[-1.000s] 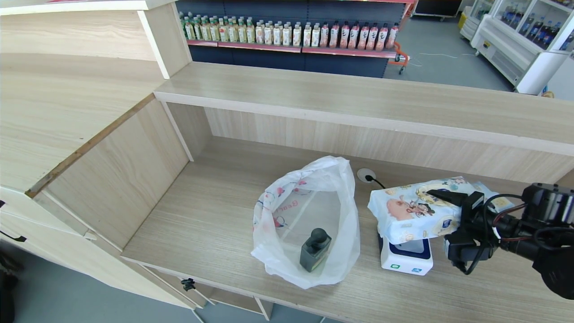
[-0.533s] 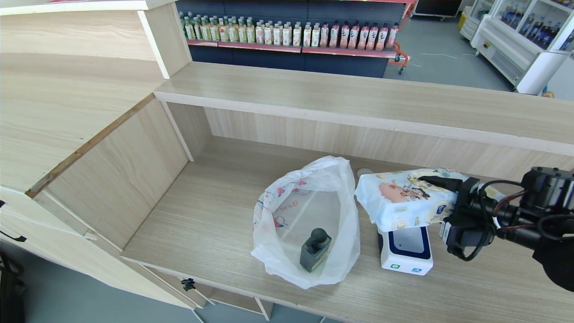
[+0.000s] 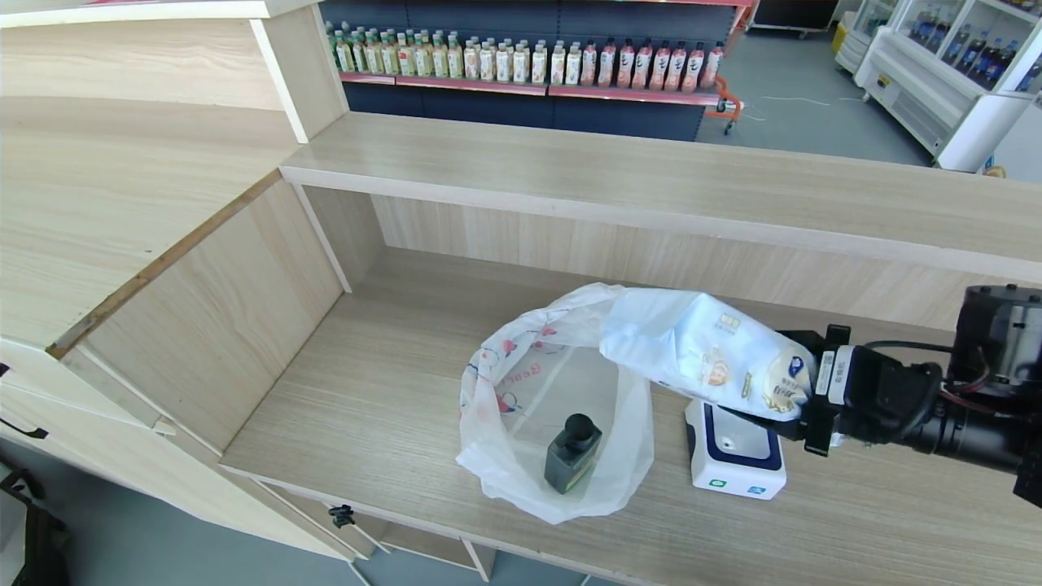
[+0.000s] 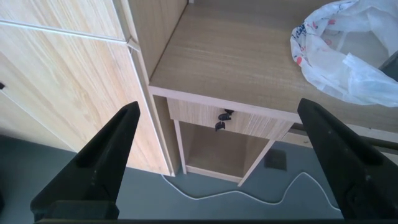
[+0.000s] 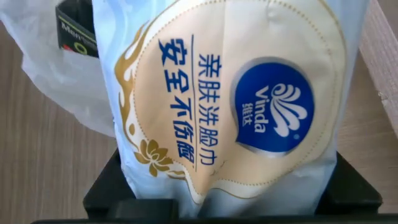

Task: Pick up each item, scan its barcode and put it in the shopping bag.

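My right gripper (image 3: 802, 389) is shut on a soft white tissue pack (image 3: 704, 350), holding it in the air with its far end over the right rim of the white shopping bag (image 3: 521, 423). In the right wrist view the tissue pack (image 5: 230, 106) sits between the two black fingers (image 5: 106, 193). A dark bottle (image 3: 571, 453) stands inside the bag. The white and blue barcode scanner (image 3: 737, 452) lies on the counter just below the pack. My left gripper (image 4: 217, 162) hangs open beyond the counter's front edge, over the floor, with the shopping bag (image 4: 351, 50) off to one side.
The wooden counter (image 3: 391, 391) has a raised ledge (image 3: 651, 179) behind and a side wall on the left. Bare counter lies left of the bag. A drawer with a key (image 4: 221, 118) sits below the counter's front edge.
My right gripper has carried the tissue pack left from above the scanner to the bag's rim and rolled it over, so the cartoon print now faces away.
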Tool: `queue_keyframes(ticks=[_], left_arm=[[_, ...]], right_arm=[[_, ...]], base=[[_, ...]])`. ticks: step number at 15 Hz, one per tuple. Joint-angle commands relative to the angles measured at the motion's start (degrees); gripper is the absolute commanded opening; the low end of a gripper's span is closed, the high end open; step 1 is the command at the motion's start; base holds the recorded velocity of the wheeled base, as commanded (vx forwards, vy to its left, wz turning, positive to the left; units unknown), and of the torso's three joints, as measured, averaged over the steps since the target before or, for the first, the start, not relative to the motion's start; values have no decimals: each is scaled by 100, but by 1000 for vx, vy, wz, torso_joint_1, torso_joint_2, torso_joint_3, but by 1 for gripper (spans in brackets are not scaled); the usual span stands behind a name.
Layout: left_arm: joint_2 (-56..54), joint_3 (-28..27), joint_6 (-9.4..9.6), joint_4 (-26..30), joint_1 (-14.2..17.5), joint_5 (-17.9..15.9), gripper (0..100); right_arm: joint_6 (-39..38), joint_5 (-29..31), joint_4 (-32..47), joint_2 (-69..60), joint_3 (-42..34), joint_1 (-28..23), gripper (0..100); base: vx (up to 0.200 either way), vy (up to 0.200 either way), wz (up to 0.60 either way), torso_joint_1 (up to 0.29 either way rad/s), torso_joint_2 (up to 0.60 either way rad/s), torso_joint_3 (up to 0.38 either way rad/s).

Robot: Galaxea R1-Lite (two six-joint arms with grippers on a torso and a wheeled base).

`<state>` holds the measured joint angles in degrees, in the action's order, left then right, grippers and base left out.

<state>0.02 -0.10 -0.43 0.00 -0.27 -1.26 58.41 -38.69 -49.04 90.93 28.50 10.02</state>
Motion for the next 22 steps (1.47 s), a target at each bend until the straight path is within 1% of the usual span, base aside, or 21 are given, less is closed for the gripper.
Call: queue_keyframes(ticks=[1, 2, 3, 4, 5, 6, 7, 8, 9, 10, 12, 18, 22], left_arm=[[-2, 1, -1, 0, 0, -6, 100], [-2, -8, -1, 0, 0, 3, 100], [-2, 1, -1, 0, -8, 3, 100], [-2, 1, -1, 0, 0, 3, 100], [-2, 1, -1, 0, 0, -6, 100], [-2, 1, -1, 0, 0, 3, 100], [-2, 1, -1, 0, 0, 3, 100], [-2, 1, -1, 0, 0, 3, 100], [-2, 1, -1, 0, 0, -6, 100], [-2, 1, -1, 0, 0, 3, 100], [-2, 1, -1, 0, 0, 3, 100], [-2, 1, -1, 0, 0, 3, 100], [-2, 1, -1, 0, 0, 3, 100]], right_arm=[[-822, 11, 0, -497, 112, 413, 0], [-1569, 2, 35, -673, 182, 580, 0], [-1798, 2, 44, -717, 191, 633, 0], [-1868, 2, 158, -726, 261, 641, 0], [-1982, 11, 527, -814, 411, 641, 0], [-2044, 11, 677, -875, 463, 641, 0], [-2553, 46, 1890, -1279, 903, 624, 0], [-2747, 99, 2593, -1543, 1158, 606, 0], [-2782, 125, 2953, -1684, 1246, 580, 0], [-2764, 143, 3683, -2044, 1316, 395, 0], [-2738, 143, 4430, -2466, 1421, 114, 0], [-2448, 213, 5546, -2800, 1808, -106, 0], [-2360, 222, 5643, -2738, 1826, -167, 0]], base=[[0, 0, 0, 0, 0, 0], [0, 0, 0, 0, 0, 0], [0, 0, 0, 0, 0, 0], [0, 0, 0, 0, 0, 0], [0, 0, 0, 0, 0, 0], [0, 0, 0, 0, 0, 0], [0, 0, 0, 0, 0, 0], [0, 0, 0, 0, 0, 0], [0, 0, 0, 0, 0, 0], [0, 0, 0, 0, 0, 0], [0, 0, 0, 0, 0, 0], [0, 0, 0, 0, 0, 0], [0, 0, 600, -5, 4, 5]])
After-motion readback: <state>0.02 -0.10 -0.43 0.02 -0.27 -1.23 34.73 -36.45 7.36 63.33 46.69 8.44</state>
